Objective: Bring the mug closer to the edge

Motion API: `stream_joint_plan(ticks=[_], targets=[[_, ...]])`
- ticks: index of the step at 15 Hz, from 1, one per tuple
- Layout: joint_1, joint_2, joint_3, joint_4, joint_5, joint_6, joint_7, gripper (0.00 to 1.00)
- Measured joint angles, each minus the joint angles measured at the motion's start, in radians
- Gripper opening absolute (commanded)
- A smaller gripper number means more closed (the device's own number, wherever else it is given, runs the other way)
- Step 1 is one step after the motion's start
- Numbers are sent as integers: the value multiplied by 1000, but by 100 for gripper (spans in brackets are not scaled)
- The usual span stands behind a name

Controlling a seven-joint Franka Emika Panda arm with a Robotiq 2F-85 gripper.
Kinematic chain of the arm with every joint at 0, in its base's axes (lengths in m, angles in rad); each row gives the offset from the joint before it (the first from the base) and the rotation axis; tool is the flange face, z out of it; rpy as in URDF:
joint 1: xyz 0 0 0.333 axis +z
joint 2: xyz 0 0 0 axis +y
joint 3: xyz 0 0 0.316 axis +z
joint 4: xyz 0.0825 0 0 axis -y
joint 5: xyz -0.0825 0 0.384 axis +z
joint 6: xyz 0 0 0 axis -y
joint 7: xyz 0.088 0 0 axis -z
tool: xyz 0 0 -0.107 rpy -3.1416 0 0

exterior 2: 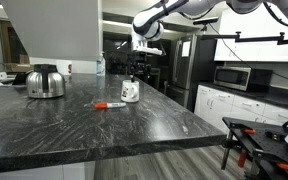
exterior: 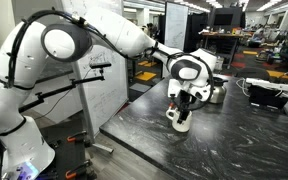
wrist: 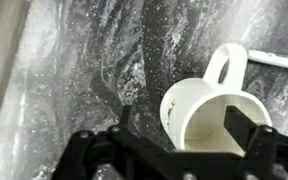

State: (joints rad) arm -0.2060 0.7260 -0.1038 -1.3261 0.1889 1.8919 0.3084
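Right up close in the wrist view, the pincer (wrist: 182,128) is spread wide. One dark finger (wrist: 242,128) hangs over the mouth of the mug (wrist: 199,100) and the other sits out to the side over bare stone, clear of the wall, so nothing is gripped. The mug is small, white and cylindrical, glossy at the lip, with its loop handle (wrist: 227,62) pointing away from the camera. It stands upright on the dark marbled table (wrist: 64,70). Near the handle lies a marker (wrist: 276,61), cut off by the frame (only a white barrel with a touch of red shows here). The mug's base is hidden beneath its own rim, and I cannot tell whether that finger dips inside or only hovers above. Now out to an exterior view: the edge (exterior 2: 114,152) runs across the foreground as a thick slab side. Beyond it comes a broad stretch of stone, then the marker (exterior 2: 110,105), and the mug (exterior 2: 131,92) just behind it, well apart from that near rim. The pincer above it is only a dark blur against a dark doorway. Farther off stands a silver kettle (exterior 2: 46,82) with a dark handle. In an exterior view the pincer covers the top of the mug (exterior: 179,122).
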Motion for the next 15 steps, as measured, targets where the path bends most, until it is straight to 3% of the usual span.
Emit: stream_joint_plan(ticks=[1,12,15], targets=[[0,8,0,6,0,0,8,82],[19,59,0,70,0,-13,51,0],[22,59,0,75,-1,-14,51,0]])
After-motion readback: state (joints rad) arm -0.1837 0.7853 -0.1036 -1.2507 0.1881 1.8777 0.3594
